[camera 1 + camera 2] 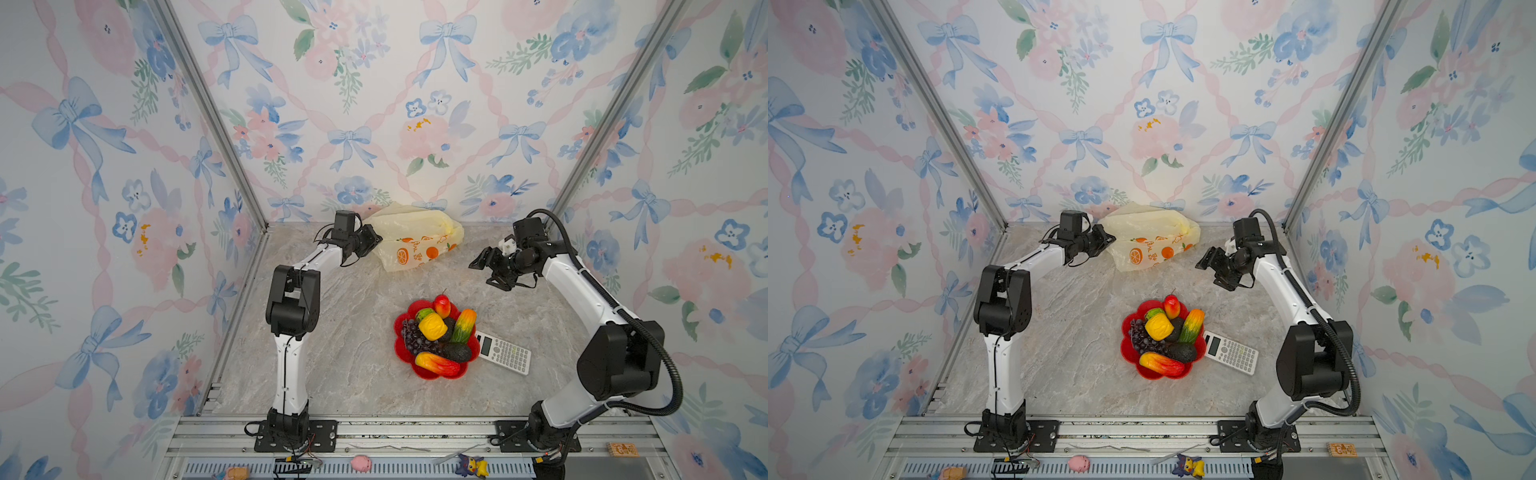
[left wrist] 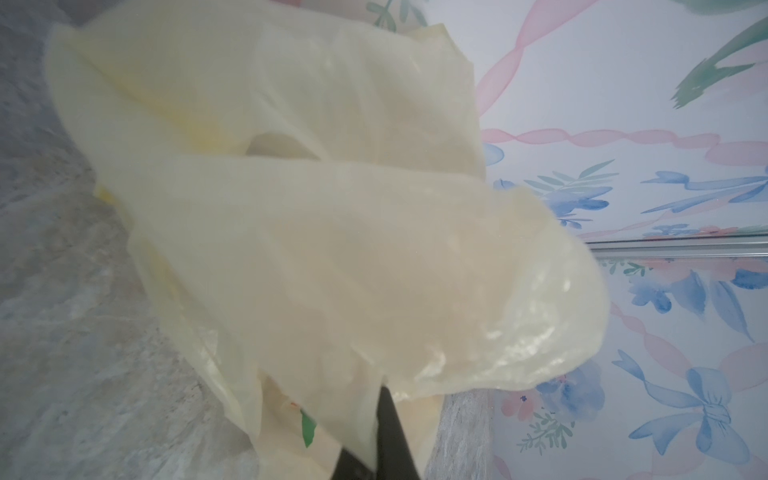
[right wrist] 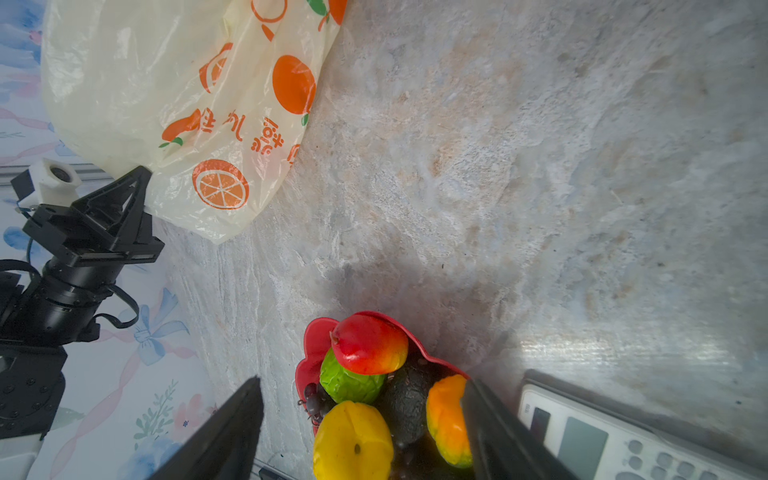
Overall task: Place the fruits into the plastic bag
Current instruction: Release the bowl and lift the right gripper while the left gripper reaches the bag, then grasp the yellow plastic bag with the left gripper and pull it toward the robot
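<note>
The plastic bag [image 1: 415, 237] [image 1: 1150, 237], pale yellow with orange prints, lies crumpled at the back of the table. My left gripper [image 1: 374, 241] [image 1: 1106, 240] is at its left edge. In the left wrist view that gripper [image 2: 380, 415] is shut on the plastic bag [image 2: 332, 249], with film pinched between its fingers. The fruits sit piled in a red flower-shaped dish [image 1: 401, 322]: a yellow lumpy one [image 1: 432, 326], mangoes [image 1: 464, 324], an avocado [image 1: 457, 352] and grapes [image 1: 413, 338]. My right gripper [image 1: 480, 273] [image 3: 361, 382] hangs open and empty above the table, behind the dish.
A white calculator [image 1: 505, 353] [image 3: 602, 440] lies against the dish's right side. The patterned cell walls close in the table at the back and both sides. Small toys [image 1: 360, 462] lie on the front rail by the arm bases.
</note>
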Available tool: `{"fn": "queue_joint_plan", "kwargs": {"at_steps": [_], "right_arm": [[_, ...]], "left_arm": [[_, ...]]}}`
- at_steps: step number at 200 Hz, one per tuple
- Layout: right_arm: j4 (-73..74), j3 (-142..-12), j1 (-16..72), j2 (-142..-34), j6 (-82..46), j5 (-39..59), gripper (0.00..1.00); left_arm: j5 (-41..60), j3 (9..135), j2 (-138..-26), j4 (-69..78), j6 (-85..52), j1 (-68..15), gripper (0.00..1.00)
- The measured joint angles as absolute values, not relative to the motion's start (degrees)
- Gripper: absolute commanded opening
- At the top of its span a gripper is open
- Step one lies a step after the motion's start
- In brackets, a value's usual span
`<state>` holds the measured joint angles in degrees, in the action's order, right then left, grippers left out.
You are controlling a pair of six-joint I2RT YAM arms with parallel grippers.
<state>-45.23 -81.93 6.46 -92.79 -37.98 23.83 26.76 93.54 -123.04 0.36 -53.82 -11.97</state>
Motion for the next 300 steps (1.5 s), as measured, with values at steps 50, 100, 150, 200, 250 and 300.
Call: {"fn": "queue_joint_plan", "kwargs": {"at_steps": [50,100,150,200,250,300], "right_arm": [[-43.68,-82.00,11.57,-92.58,-39.07,23.57,0.77],[-41.93,-86.11,19.64,-96.09,-41.82,23.62,0.77],[-38.79,-86.30,20.64,-96.75,-44.62,23.59,0.77],[-36.73,-79.26,20.29,-93.38,-45.82,22.87,0.78],[-36.88,-77.14,18.41,-90.02,-46.06,22.02,0.78],[-39.44,-83.20,18.44,-91.35,-44.97,20.56,0.80]], "left_arm": [[19.79,77.82,-95.57,-1.89,-47.70,-5.21,0.00],[10.68,75.50,-71.13,-4.67,-36.36,-6.24,0.00],[4.84,68.47,-70.48,-6.63,-31.90,-20.36,0.00],[4.49,58.63,-81.47,-7.49,-35.94,-26.24,0.00],[6.44,58.78,-83.07,-5.43,-38.11,-31.24,0.22],[7.88,58.72,-83.07,-5.82,-38.02,-31.11,0.58]]}}
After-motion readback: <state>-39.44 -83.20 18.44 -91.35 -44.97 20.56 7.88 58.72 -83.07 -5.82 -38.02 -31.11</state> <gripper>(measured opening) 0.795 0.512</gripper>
